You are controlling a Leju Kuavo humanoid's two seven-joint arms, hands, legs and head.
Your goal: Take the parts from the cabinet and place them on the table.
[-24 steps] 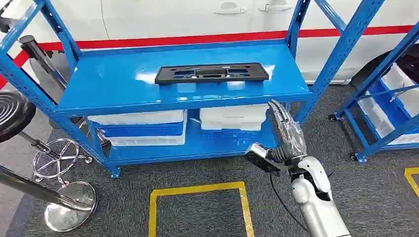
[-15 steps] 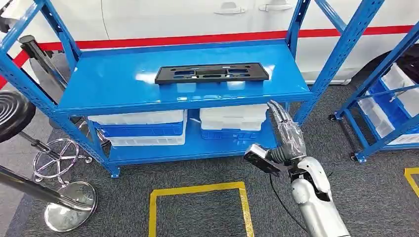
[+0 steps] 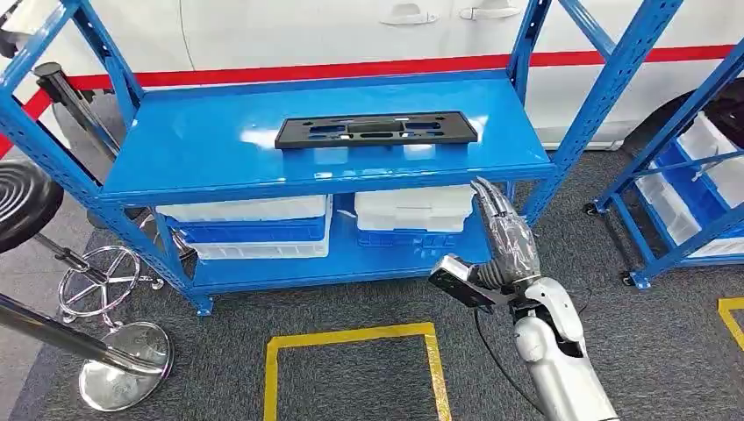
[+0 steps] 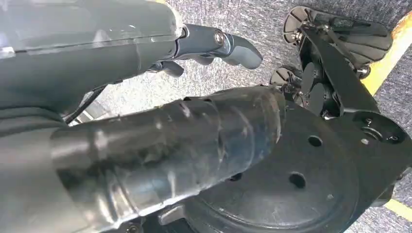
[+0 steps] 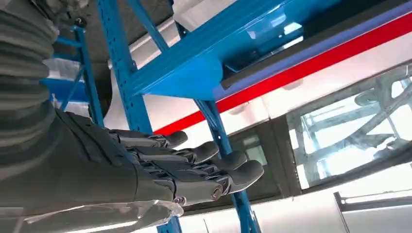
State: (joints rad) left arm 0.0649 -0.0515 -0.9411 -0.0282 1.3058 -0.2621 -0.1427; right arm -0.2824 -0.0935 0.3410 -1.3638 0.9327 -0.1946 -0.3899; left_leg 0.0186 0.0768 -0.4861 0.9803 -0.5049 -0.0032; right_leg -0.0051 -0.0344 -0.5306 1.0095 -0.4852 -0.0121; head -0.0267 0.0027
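A long black plastic part [image 3: 376, 130] lies flat on the top shelf of the blue rack [image 3: 219, 149], near its middle. My right hand [image 3: 506, 231] is raised in front of the rack's right end, below the shelf edge, fingers straight and empty. The right wrist view has those straight fingers [image 5: 194, 162] held together under the blue shelf [image 5: 204, 58], holding nothing. My left hand [image 4: 160, 63] hangs low over grey carpet, its thumb [image 4: 228, 46] and fingers apart and empty.
White and blue bins [image 3: 254, 226] fill the lower shelf. A second blue rack [image 3: 693, 175] stands at the right. A black stool and chrome stand [image 3: 114, 351] sit at the left. A yellow floor square [image 3: 351, 368] marks the carpet. A white car with a red stripe [image 3: 351, 35] is behind.
My right hand has drifted slightly left and toward the rack. The black part has not moved.
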